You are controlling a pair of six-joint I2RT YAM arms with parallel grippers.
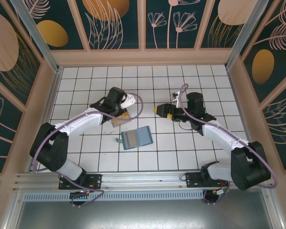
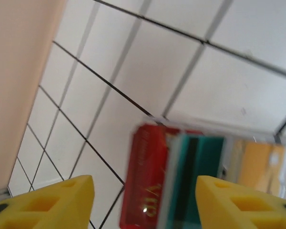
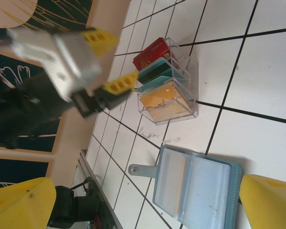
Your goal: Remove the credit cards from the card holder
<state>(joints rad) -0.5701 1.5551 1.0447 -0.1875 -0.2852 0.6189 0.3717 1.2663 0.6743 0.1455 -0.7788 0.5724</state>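
From above, my left fingers (image 1: 124, 111) stand apart over the clear rack (image 1: 120, 117); my right fingers (image 1: 160, 110) gape, empty. Left wrist: the credit cards (image 2: 145, 181) sit slotted, so I should lift straight clear. Right wrist: the card holder (image 3: 195, 186) lies open on the bench (image 3: 257, 71), seemingly emptied.

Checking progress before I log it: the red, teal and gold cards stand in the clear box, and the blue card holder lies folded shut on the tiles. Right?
Not quite. The card holder lies unfolded, clear pockets up, as the right wrist view shows. The red card, teal card and gold card do stand in the clear box.
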